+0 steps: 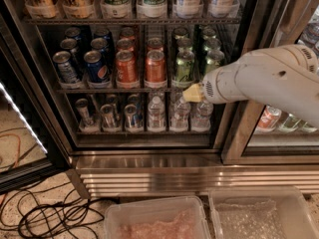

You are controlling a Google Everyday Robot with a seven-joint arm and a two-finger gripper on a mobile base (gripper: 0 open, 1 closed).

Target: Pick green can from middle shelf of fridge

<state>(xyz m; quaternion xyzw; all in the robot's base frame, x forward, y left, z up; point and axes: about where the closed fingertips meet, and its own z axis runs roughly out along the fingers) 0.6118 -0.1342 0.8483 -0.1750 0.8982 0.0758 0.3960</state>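
Inside the open fridge, the middle shelf carries its rows of soda from 9 o'clock toward the centre. The blue cans come first, then the orange cans, and then the green can, which stands upright at the front of its row just right of the orange ones. More green cans are ranked behind it and to its right. The gripper, a pale yellow tip on the white arm that reaches in from 3 o'clock, hangs at the shelf's front edge, at about 5 o'clock of the green can and close to its base. It is partly spread; whether it is touching the can cannot be told. Small water bottles stand on the rack below. On the floor, black cables lie at 8 o'clock, and two clear plastic bins sit at 6 o'clock.
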